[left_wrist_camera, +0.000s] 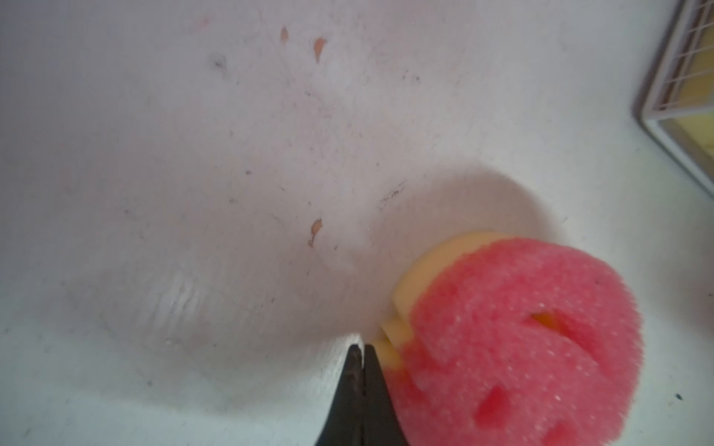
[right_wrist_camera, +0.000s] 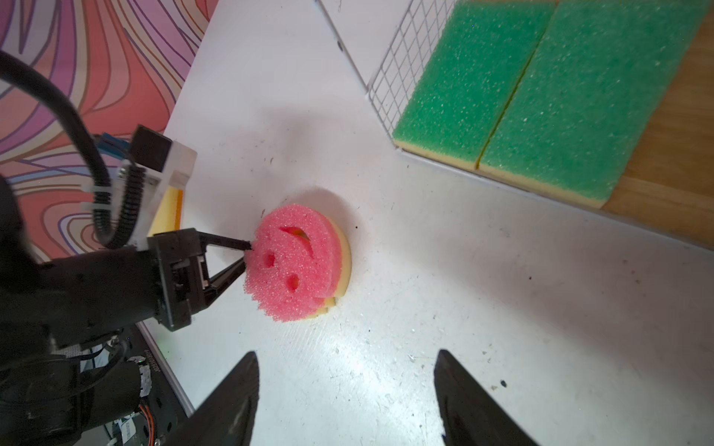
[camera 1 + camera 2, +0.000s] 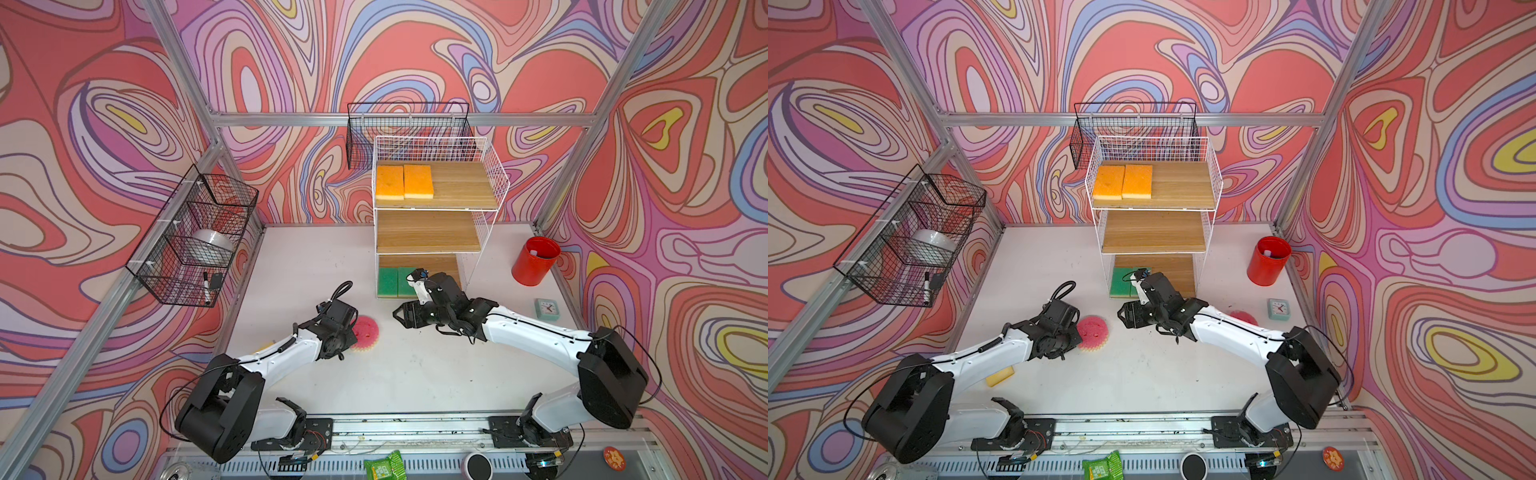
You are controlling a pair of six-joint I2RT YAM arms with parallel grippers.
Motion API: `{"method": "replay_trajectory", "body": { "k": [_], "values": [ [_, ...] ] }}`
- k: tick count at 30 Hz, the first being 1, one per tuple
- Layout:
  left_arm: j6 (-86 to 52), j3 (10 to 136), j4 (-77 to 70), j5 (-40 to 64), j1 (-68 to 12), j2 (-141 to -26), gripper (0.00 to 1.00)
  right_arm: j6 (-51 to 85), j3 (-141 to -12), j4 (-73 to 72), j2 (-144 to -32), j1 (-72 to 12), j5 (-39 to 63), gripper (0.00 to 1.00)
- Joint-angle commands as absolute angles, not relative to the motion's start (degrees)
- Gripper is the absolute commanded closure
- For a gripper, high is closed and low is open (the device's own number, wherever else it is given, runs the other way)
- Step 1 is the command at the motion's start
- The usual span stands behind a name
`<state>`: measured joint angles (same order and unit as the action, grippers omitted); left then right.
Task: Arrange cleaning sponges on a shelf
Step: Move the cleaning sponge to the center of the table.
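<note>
You have three orange-topped sponges: two [image 3: 389, 181] [image 3: 418, 181] well beyond the right pincer [image 3: 398, 319], one [image 3: 998, 376] behind the left pincer [image 2: 246, 255]. Two green-topped sponges [image 2: 463, 81] [image 2: 591, 96] sit just beside the right pincer; of two pink smiley sponges, one [image 2: 293, 262] touches the left pincer and one [image 3: 1245, 318] lies to the right of the right pincer. Add two black wire baskets [image 3: 407, 104] [image 3: 183, 286], one red cup [image 3: 530, 266] and one clock [image 3: 547, 309].

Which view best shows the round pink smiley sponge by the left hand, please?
Right wrist: the round pink smiley foam sponge shows whole, face included. Left wrist crops and blurs it; both top views show it small, partly behind the left arm.
</note>
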<state>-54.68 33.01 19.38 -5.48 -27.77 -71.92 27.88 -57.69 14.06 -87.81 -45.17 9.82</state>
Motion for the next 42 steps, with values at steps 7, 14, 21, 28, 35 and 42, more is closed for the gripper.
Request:
{"method": "replay_trajectory", "body": {
  "k": [7,14,21,28,35,42],
  "values": [
    [-49.08,33.66,31.06,-11.88,-27.97,-52.92,0.44,26.84,-70.87,26.35,-99.65,-51.04,1.81,0.23],
    [-46.85,32.69,34.89,-13.14,-27.96,-44.98,0.26,27.93,-79.9,32.51,-107.88,-54.29,-1.37,0.23],
    [-45.86,30.09,34.19,-11.35,-27.89,-40.65,0.26,31.34,-84.98,36.55,-113.53,-56.16,-4.98,0.3],
    [-45.38,26.89,32.43,-9.72,-27.95,-39.33,0.26,33.47,-87.08,38.65,-116.72,-57.17,-6.95,0.35],
    [-45.9,24.84,31.11,-9.14,-27.89,-38.48,0.27,31.02,-90.37,40.69,-118.09,-57.11,-8.87,0.38],
    [-46.06,24.35,32.78,-10.01,-27.9,-35.74,0.27,30.1,-91.06,40.98,-120.13,-57.16,-5.39,0.38]
  ]
}}
